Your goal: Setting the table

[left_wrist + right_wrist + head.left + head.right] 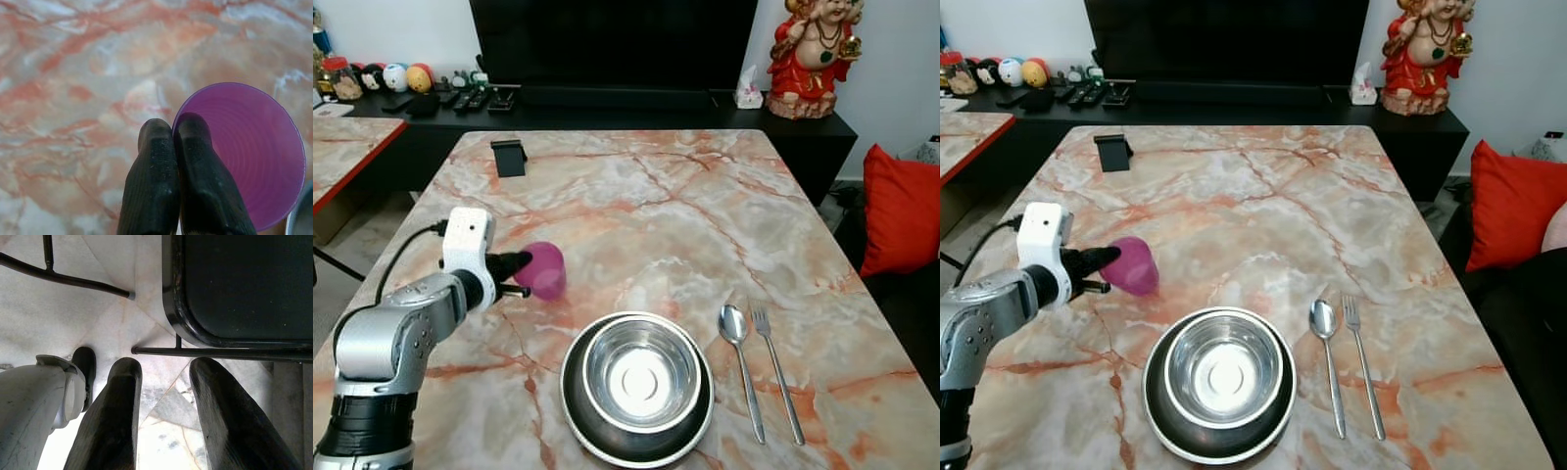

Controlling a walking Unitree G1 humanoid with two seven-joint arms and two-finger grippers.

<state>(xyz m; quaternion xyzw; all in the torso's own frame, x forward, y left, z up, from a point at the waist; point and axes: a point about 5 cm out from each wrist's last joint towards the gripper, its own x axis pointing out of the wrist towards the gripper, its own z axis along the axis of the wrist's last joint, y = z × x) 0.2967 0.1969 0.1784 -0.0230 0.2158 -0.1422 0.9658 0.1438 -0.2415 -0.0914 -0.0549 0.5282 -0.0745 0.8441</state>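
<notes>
**Cup at the left gripper, place setting half laid**

Marble table (636, 196), pink-veined, takes up most of the head views. Beyond its far edge runs a long black cabinet (607, 108) carrying a dark television (612, 44), remote controls (470, 98), small round toys (406, 76) and a red figurine (813, 59). A red cushion (901, 211) sits off the table's right side.

Left arm (401, 333) reaches in over the table's left edge. The left gripper (521, 274) has its two black fingers (156, 186) pressed together, the rim wall of a purple cup (545, 269) pinched between them; one finger lies inside the cup mouth, the other outside. The cup is tilted, leaning on its side at the gripper tips, left of centre and just behind the bowl.

A steel bowl (639, 374) rests inside a dark plate (607, 431) at the near edge. Just to the right lie a spoon (739, 357) and a fork (775, 367), side by side, handles toward the robot. A small black stand (509, 157) sits far left on the table.

Right gripper (161, 382) hangs over a pale tiled floor (58, 323) beside a black chair (239, 289), fingers parted and empty.
</notes>
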